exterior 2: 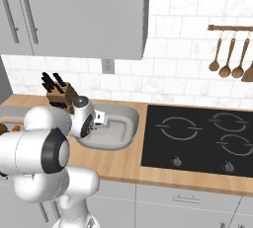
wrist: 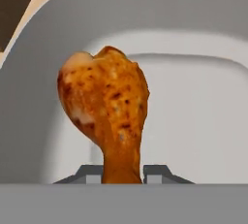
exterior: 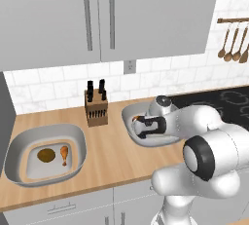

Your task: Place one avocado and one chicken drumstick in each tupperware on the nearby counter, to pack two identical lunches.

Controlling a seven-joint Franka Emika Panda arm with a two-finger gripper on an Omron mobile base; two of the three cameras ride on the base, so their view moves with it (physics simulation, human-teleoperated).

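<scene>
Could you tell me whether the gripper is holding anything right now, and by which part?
Yes: the gripper is shut on a chicken drumstick, gripped by its thin bone end.

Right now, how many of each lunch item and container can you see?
Chicken drumsticks: 2, one in the left tupperware, one held in the claw
Avocados: 1
Tupperwares: 2, left and right
Total: 5
</scene>
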